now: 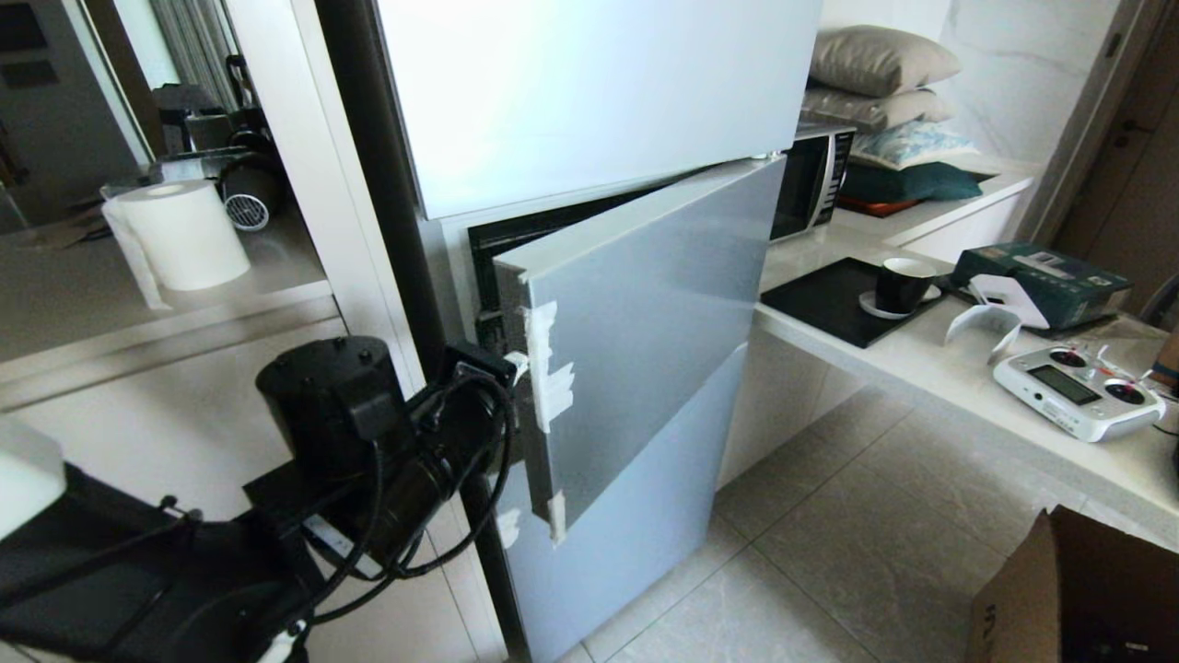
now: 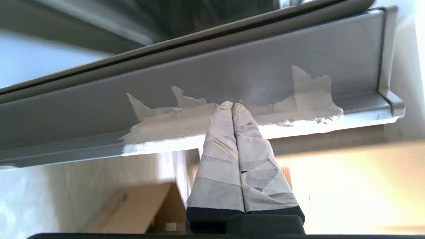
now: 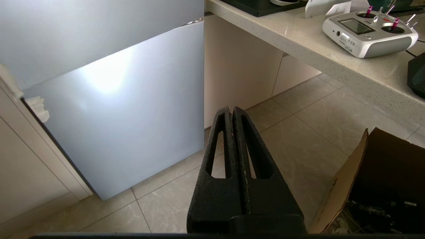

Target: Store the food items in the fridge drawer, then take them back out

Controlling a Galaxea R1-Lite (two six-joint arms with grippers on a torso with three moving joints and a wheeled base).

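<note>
Pressing its closed tips against the taped door edge point(image 2: 232, 119), the left end effector point(image 2: 232, 105) holds nothing; right end effector point(image 3: 232, 109) closed, empty.

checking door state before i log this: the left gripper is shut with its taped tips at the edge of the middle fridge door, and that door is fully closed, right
Not quite. The left gripper is shut, its taped tips at the taped edge of the middle fridge door, but that door is not fully closed. The head view shows it swung partly open, with a dark gap behind its top edge.
</note>
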